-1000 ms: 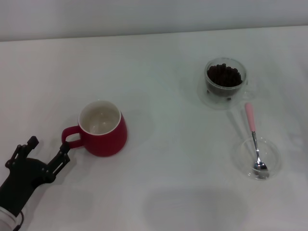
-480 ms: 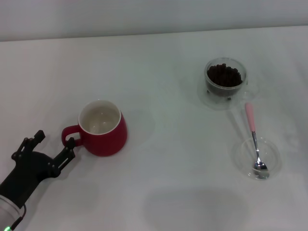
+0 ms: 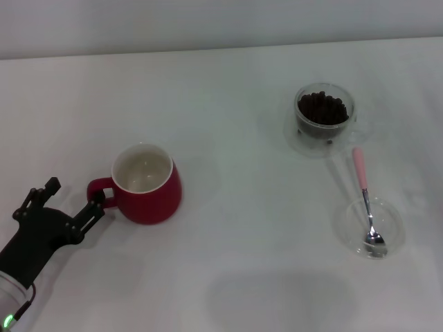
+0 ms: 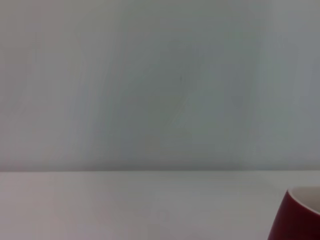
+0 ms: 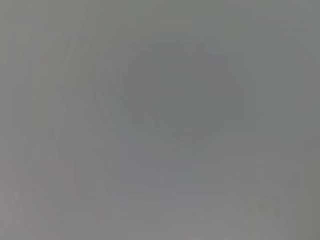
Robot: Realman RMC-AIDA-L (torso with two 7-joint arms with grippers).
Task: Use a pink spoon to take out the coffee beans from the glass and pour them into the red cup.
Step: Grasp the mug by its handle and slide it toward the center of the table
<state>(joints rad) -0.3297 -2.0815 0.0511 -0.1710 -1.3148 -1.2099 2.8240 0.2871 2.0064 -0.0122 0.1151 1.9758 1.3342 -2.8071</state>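
One gripper is working — the left gripper (image 3: 73,200), fingers spread and holding nothing, is hovering at the red cup (image 3: 147,184) handle. Clumsy contact risks shoving it. Across the table, the pink spoon (image 3: 365,199) is lying below the glass (image 3: 324,119) — untouched.

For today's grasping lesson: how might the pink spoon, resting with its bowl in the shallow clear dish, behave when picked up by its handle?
The pink spoon looks slim and rigid, so it is probably light and will not flex. Its shiny metal neck may be slippery. Its bowl rests in the shallow clear dish with the handle over the rim, so pressing down there might nudge or tip the dish.
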